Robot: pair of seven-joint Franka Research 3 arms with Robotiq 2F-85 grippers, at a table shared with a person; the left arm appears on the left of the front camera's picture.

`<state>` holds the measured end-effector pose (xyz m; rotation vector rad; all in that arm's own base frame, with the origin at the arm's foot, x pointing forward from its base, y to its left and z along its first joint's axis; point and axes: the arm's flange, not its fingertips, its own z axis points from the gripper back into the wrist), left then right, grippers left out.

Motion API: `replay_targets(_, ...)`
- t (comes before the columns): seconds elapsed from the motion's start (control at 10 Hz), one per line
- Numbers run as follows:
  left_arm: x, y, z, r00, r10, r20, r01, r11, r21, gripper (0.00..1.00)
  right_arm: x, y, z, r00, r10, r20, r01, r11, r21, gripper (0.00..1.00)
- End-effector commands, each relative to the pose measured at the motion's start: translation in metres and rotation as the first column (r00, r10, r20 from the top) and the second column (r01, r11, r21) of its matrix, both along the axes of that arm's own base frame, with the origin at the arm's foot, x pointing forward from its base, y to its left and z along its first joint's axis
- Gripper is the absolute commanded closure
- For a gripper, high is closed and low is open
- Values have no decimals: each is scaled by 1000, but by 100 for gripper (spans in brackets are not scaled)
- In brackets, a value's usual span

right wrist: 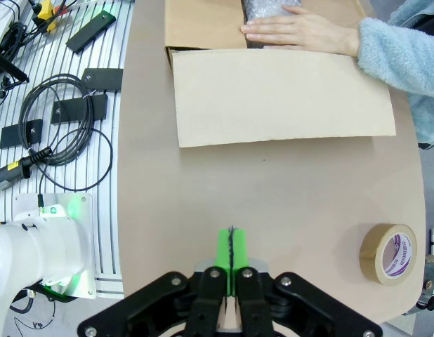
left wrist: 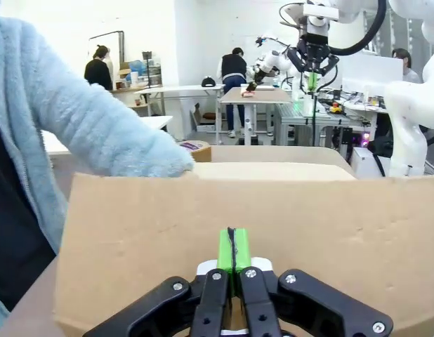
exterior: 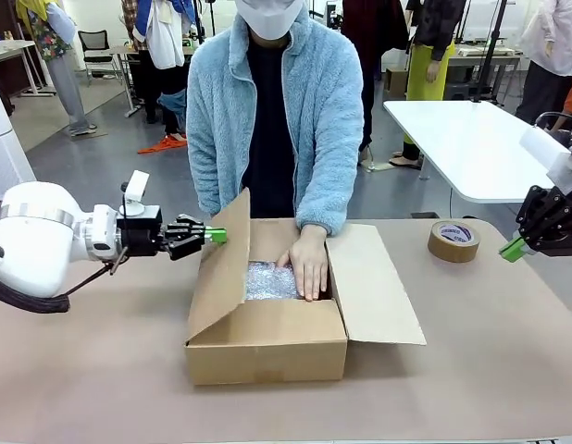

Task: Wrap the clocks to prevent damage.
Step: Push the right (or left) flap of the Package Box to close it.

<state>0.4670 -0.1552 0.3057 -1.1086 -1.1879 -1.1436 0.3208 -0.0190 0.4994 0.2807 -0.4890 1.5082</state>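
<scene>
Here we see left tool (exterior: pixel 217 236) clenched empty, just beside left flap (exterior: pixel 221 268) of open box (exterior: pixel 267 350), right tool (exterior: pixel 511 249) clenched empty, near tape roll (exterior: pixel 453 240), bubble-wrapped bundle (exterior: pixel 267 280) inside box, person's hand (exterior: pixel 310 265) flat on it.

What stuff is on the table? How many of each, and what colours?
table: 1, beige, under everything
cardboard box: 1, brown, middle of the table, flaps open
bubble wrap bundle: 1, silvery, inside the box
tape roll: 1, brown, on the table towards the robot's right
white table: 1, white, behind, far right
person's hand: 1, light blue fleece sleeve, pressing on the bundle in the box
left gripper: 1, black with green pads, shut, at the box's raised left flap
right gripper: 1, black with green pads, shut, at the table's right edge
</scene>
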Motion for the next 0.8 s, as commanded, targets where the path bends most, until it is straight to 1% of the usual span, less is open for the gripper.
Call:
replay_targets(0.0, -4, -7, -9, 1000, 7, 26, -7, 1000, 1, 100, 2, 0, -2, 1000, 19, 1, -19, 999, 36, 99)
replay_targets(0.1, -1, -10, -13, 1000, -13, 18, 13, 1000, 1, 100, 2, 0, -2, 1000, 19, 1, -19, 999, 36, 99)
replay_targets(0.3, -12, -7, -27, 999, -41, 4, 41, 999, -4, 100, 2, 0, -2, 1000, 19, 1, -19, 999, 36, 99)
replay_targets(0.4, -10, -5, -32, 998, -55, -6, 55, 998, 6, 100, 2, 0, -2, 1000, 19, 1, -19, 999, 36, 99)
replay_targets(0.7, -18, 1, -50, 997, -74, -29, 74, 997, 15, 100, 2, 0, -2, 1000, 19, 1, -19, 999, 36, 99)
